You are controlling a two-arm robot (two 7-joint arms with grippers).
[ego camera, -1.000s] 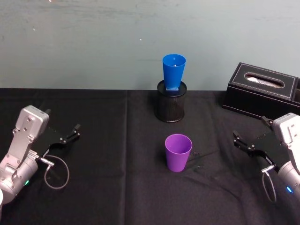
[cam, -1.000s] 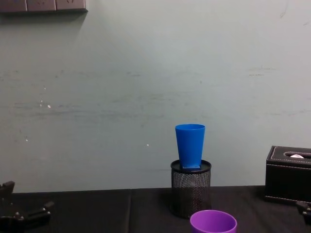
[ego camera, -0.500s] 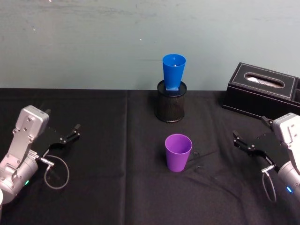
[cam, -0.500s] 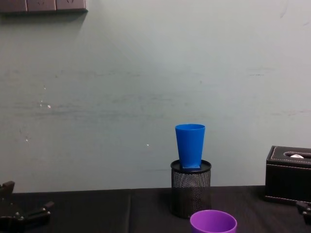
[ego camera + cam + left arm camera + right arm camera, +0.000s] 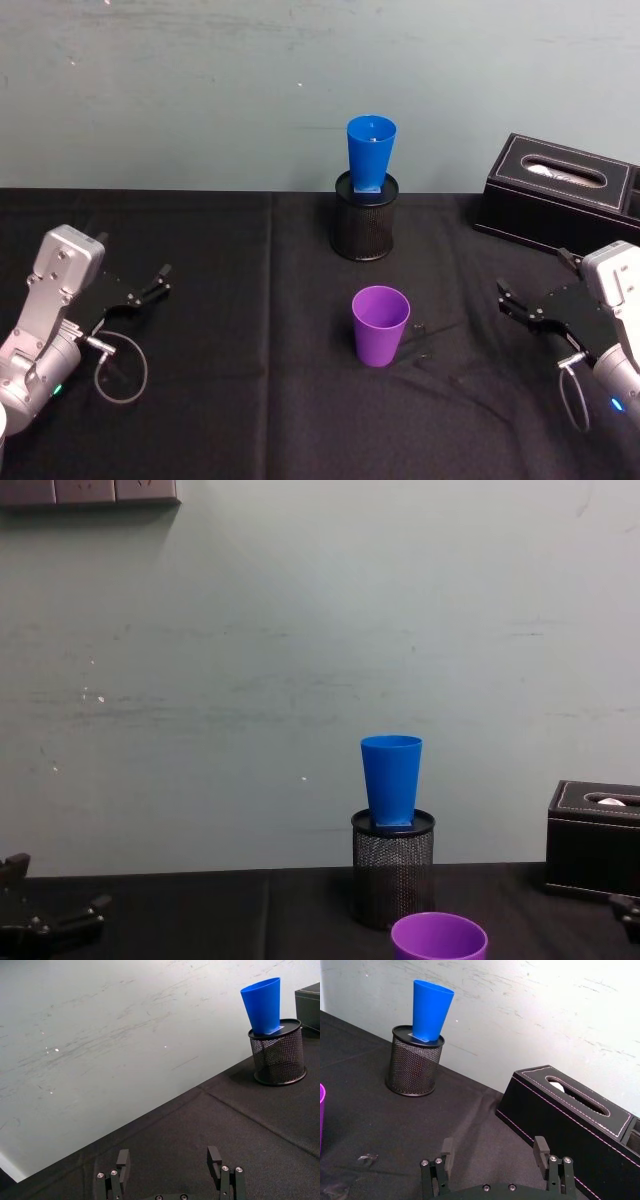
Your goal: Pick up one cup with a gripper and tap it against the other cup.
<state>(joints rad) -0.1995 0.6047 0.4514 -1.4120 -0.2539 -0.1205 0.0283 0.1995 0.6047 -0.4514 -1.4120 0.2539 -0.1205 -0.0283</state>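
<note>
The purple cup [image 5: 381,325] is standing upright on the black cloth [image 5: 250,400], touched by nothing. At its 12 o'clock, well apart, the blue cup [image 5: 370,152] is sitting upright on top of the mesh holder [image 5: 364,228]. The left gripper [image 5: 158,281] is resting low at the purple cup's 9 o'clock, jaws released and holding nothing. The right gripper [image 5: 506,300] is lying at 3 o'clock, jaws likewise spread and holding nothing. A black tissue box [image 5: 560,190] is sitting at 2 o'clock.
</note>
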